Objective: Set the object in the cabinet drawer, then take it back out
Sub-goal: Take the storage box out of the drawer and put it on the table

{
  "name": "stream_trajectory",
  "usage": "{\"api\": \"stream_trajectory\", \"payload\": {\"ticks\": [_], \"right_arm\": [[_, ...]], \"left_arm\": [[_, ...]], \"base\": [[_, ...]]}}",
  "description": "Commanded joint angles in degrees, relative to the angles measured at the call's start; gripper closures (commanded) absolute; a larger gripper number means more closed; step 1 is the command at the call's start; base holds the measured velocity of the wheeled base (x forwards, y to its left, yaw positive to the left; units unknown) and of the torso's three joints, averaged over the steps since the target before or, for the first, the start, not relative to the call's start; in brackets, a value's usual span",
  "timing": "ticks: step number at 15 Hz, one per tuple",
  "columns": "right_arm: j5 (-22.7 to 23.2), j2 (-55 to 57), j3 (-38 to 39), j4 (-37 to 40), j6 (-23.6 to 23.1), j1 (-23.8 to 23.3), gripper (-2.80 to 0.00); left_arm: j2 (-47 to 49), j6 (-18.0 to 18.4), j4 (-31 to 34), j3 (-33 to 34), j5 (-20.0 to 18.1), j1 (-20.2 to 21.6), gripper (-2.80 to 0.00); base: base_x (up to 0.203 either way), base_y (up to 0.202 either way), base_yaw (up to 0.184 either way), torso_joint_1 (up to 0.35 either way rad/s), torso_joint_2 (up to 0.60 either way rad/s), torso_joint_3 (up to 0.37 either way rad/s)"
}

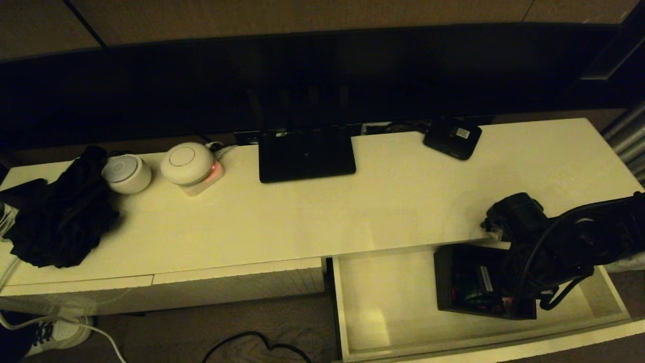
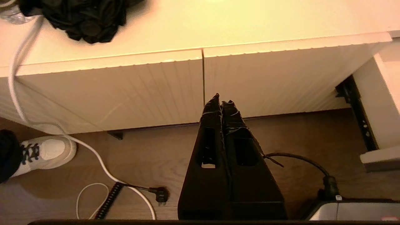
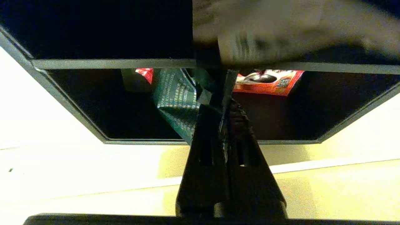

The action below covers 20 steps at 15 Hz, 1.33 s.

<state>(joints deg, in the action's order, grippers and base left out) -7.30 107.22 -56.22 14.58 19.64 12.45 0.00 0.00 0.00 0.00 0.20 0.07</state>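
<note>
The cabinet drawer [image 1: 383,302] stands pulled out at the right, pale inside. The black divided box [image 1: 468,282] rests near its middle, with red packets [image 3: 268,82] and a dark green packet [image 3: 175,100] showing inside. My right gripper [image 1: 514,302] reaches down into the box. In the right wrist view this gripper [image 3: 226,103] is shut on a thin inner divider of the box [image 3: 72,103], over the drawer floor [image 3: 62,162]. My left gripper [image 2: 221,99] is shut and empty, parked low before the closed left drawer fronts [image 2: 125,93].
On the cabinet top [image 1: 403,201] are a black router [image 1: 306,156], a small flat black device [image 1: 452,137], two white round devices [image 1: 187,162], and a black cloth [image 1: 65,217]. Cables [image 2: 93,156] and a white shoe [image 2: 47,153] lie on the floor.
</note>
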Motion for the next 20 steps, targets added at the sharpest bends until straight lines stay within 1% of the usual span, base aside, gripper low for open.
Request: {"api": "stream_trajectory", "payload": {"ticks": [1, 5, 9, 12, 14, 18, 20], "right_arm": [[-0.08, 0.27, 0.50, -0.60, 0.05, 0.39, 0.00], [-0.19, -0.39, 0.48, -0.80, -0.11, 0.56, 0.00], [-3.98, -3.40, -0.01, -1.40, -0.62, 1.43, 0.00], [-4.12, -5.10, 0.05, -1.06, -0.77, 1.70, 0.00], [-4.12, -5.96, 0.33, -1.05, -2.57, 1.70, 0.00], [-4.12, -7.74, 0.91, -0.84, -3.53, 1.70, 0.00], [-4.05, -9.02, 1.52, -0.86, -4.88, 1.70, 0.00]], "left_arm": [[0.00, 0.00, 0.00, 0.18, 0.06, 0.02, 0.00], [0.00, 0.00, 0.00, 0.18, 0.06, 0.02, 0.00], [0.00, 0.00, 0.00, 0.18, 0.06, 0.02, 0.00], [0.00, 0.00, 0.00, 0.18, 0.06, 0.02, 0.00], [0.00, 0.00, 0.00, 0.18, 0.06, 0.02, 0.00], [0.00, 0.00, 0.00, 0.18, 0.06, 0.02, 0.00], [0.00, 0.00, 0.00, 0.18, 0.06, 0.02, 0.00]], "base": [[0.000, 0.000, 0.000, 0.000, 0.00, 0.000], [0.000, 0.000, 0.000, 0.000, 0.00, 0.000], [0.000, 0.000, 0.000, 0.000, 0.00, 0.000], [0.000, 0.000, 0.000, 0.000, 0.00, 0.000], [0.000, 0.000, 0.000, 0.000, 0.00, 0.000], [0.000, 0.000, 0.000, 0.000, 0.00, 0.000], [0.000, 0.000, 0.000, 0.000, 0.00, 0.000]]}}
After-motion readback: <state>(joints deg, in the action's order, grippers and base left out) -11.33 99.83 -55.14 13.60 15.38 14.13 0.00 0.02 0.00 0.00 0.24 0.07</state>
